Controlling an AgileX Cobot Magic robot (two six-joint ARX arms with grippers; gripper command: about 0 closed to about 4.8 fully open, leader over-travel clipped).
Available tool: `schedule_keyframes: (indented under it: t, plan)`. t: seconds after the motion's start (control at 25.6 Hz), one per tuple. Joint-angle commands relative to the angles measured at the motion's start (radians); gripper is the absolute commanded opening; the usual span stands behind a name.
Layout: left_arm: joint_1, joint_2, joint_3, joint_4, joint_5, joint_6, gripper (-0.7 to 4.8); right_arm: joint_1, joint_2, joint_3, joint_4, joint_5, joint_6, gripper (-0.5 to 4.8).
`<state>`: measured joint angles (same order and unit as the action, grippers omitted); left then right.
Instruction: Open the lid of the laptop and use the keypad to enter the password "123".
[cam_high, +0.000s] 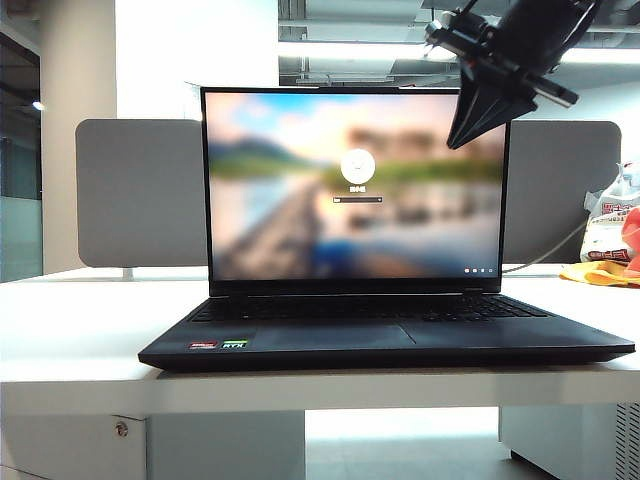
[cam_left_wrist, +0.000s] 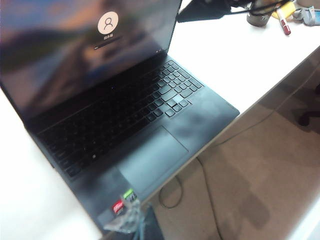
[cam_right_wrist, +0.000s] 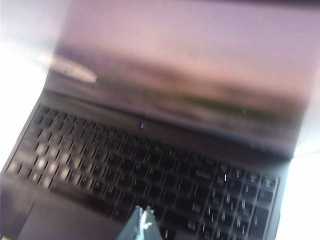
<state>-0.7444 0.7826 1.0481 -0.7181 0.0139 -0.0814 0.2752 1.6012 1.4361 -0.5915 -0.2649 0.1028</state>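
Above the laptop (cam_high: 385, 330) | lid (cam_high: 355, 185) up | right gripper (cam_high: 462, 135) jaws shut, high; descend slowly onto keypad (cam_left_wrist: 175, 87), one key | left gripper (cam_left_wrist: 131, 225) jaws shut.

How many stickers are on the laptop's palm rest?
2: a red sticker and a green sticker, side by side at the palm rest's front left corner. Right gripper hangs shut above; left gripper hovers nearby.

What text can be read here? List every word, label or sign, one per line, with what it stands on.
"RTX": green sticker on the laptop palm rest.
Red sticker beside it: too small to read.
Caption under the user icon on the lid screen: too small to read.
Red print on the white bag at the table's right: blurred.
Keypad key legends: blurred.
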Motion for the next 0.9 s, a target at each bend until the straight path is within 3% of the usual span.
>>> schedule_keyframes:
  t: [0.04, 0.16, 0.27, 0.47, 0.9]
  plan:
    - [0.0, 0.081, 0.001, 0.064, 0.005, 0.023, -0.04, 0.0, -0.077, -0.104, -0.002, 0.001, -0.011, -0.08]
    - [0.0, 0.156, 0.004, 0.126, 0.043, 0.023, -0.04, -0.001, -0.116, -0.258, 0.035, 0.003, -0.009, -0.08]
    - [0.0, 0.169, 0.052, 0.126, 0.154, 0.02, -0.04, -0.002, -0.113, -0.332, 0.07, 0.022, -0.001, -0.08]
    - [0.0, 0.19, 0.183, 0.045, 0.201, 0.014, -0.04, -0.011, -0.047, -0.33, 0.113, 0.065, 0.001, -0.08]
    - [0.0, 0.216, 0.195, -0.018, 0.2, 0.017, -0.04, -0.028, 0.192, -0.175, 0.103, 0.063, 0.001, -0.08]
